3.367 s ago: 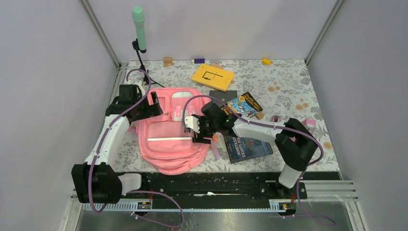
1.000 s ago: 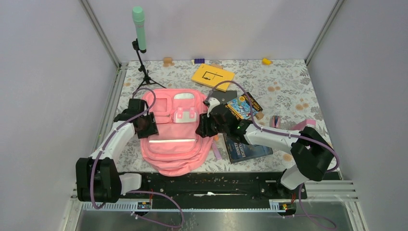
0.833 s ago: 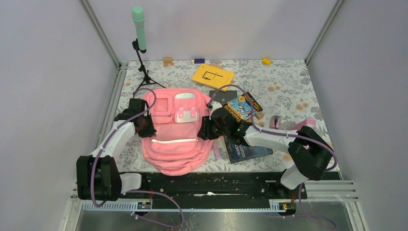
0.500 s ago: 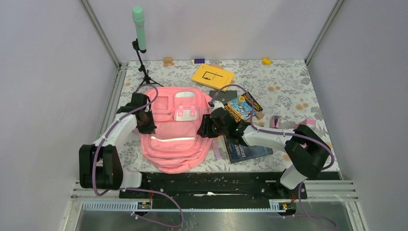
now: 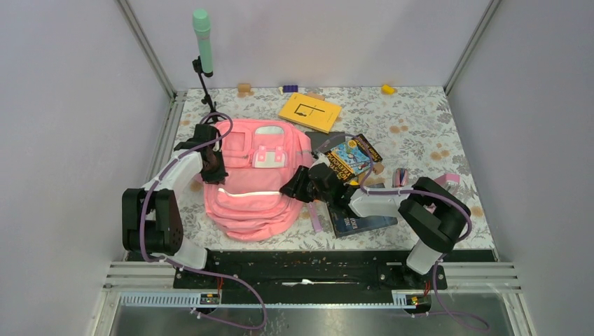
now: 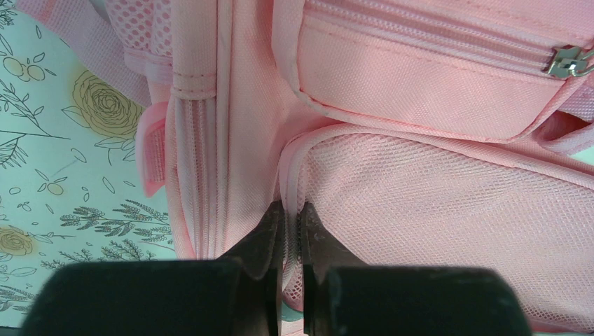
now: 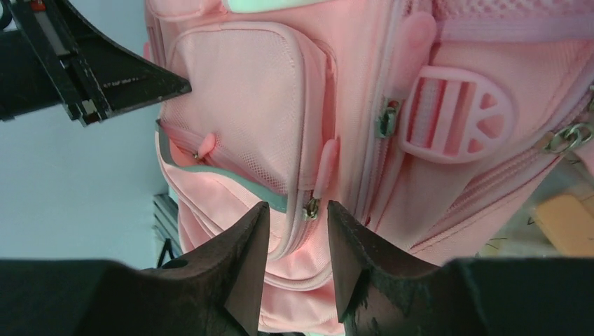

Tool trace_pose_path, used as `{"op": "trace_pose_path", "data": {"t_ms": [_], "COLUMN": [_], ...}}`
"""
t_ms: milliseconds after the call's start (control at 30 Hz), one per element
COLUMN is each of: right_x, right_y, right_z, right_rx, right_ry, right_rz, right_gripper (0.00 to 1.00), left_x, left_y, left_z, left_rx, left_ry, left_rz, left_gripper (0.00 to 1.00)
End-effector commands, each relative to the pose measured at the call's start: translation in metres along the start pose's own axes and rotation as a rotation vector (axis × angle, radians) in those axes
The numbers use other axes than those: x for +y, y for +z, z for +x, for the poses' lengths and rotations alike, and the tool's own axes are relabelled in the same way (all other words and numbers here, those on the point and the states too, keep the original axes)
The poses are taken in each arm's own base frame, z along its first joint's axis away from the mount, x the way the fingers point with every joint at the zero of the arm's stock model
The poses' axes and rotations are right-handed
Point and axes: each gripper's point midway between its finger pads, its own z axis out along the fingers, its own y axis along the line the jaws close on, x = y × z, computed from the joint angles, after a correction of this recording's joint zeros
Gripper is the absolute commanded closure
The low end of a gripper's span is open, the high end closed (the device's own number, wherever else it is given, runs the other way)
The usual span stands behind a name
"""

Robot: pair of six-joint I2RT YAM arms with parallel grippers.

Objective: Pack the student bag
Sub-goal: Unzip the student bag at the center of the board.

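Observation:
The student bag (image 5: 252, 189), large and pink, lies front up on the flowered table between my two arms. My left gripper (image 5: 213, 168) is at its left side, shut on a fold of fabric at the edge of the mesh front pocket (image 6: 448, 203); the left wrist view shows the fingers (image 6: 270, 224) pinching that pale seam. My right gripper (image 5: 288, 190) is at the bag's right side, open. In the right wrist view a metal zipper pull (image 7: 310, 206) sits just beyond the gap between its fingertips (image 7: 256, 224), untouched.
A yellow book (image 5: 309, 111) lies behind the bag. A colourful book (image 5: 354, 154) and a dark blue book (image 5: 357, 217) lie under and beside my right arm. A purple pen (image 5: 314, 218) lies near the bag. A microphone stand (image 5: 202, 42) stands at the back left.
My left gripper has shut on the bag's left side and drawn it toward the back. The bag has shifted that way. My right gripper has turned by the bag's right edge.

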Motion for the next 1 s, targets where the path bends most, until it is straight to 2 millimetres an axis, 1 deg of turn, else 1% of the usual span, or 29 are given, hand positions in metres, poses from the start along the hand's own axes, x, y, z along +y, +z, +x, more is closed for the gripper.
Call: {"op": "trace_pose_path", "data": {"t_ms": [0,133,267,367,467,533,733,833,967], "right_x": [0.007,-0.009,-0.024,-0.025,-0.020,-0.023,-0.040,-0.047,-0.045], "right_y": [0.009,0.011,0.011,0.017,0.024,0.024,0.016,0.019,0.025], "right_z": [-0.009,-0.013,-0.016,-0.012,-0.011,-0.012,-0.008,0.000,0.006], "right_rx": [-0.095,-0.135,-0.186,-0.181,-0.172,-0.188,-0.234,-0.221,-0.199], "right_ry": [0.168,0.184,0.244,0.281,0.309,0.321,0.326,0.332,0.308], "right_rz": [-0.057,0.018,0.050,0.037,0.029,0.045,0.134,0.156,0.166], "right_gripper": [0.58,0.59,0.60,0.60,0.63,0.66,0.72,0.73,0.76], "left_x": [0.012,0.010,0.008,0.008,0.007,0.006,0.004,0.003,0.002], "left_y": [-0.005,-0.006,-0.008,-0.009,-0.009,-0.009,-0.011,-0.012,-0.013], "left_z": [-0.020,-0.020,-0.021,-0.022,-0.021,-0.021,-0.022,-0.022,-0.022], "left_rx": [-0.078,-0.077,-0.082,-0.087,-0.083,-0.081,-0.088,-0.089,-0.092], "left_ry": [-0.001,-0.002,-0.001,-0.001,0.000,0.000,-0.003,-0.003,-0.003], "left_rz": [-0.058,-0.043,-0.037,-0.036,-0.026,-0.022,-0.010,-0.006,0.002], "left_gripper": [1.00,1.00,1.00,1.00,1.00,1.00,1.00,1.00,1.00]}}
